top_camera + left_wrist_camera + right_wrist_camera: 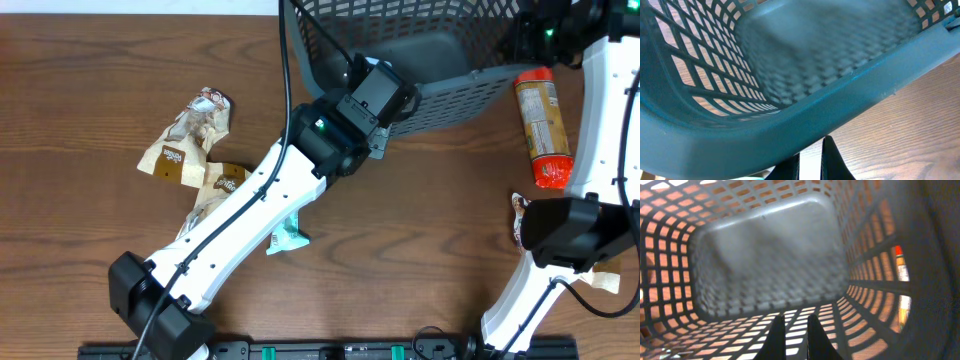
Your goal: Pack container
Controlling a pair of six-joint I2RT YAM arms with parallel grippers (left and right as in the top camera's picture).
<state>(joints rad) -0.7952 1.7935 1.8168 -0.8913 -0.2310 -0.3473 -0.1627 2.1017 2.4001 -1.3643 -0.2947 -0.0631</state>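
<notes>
Basket at far edge of table, ctr-right. L gripper at basket's near rim, tips hidden by rim: can't tell if jaws grip. R gripper inside basket, jaws slightly apart, nothing btwn. Bottle lies just beside basket, on its right.
</notes>
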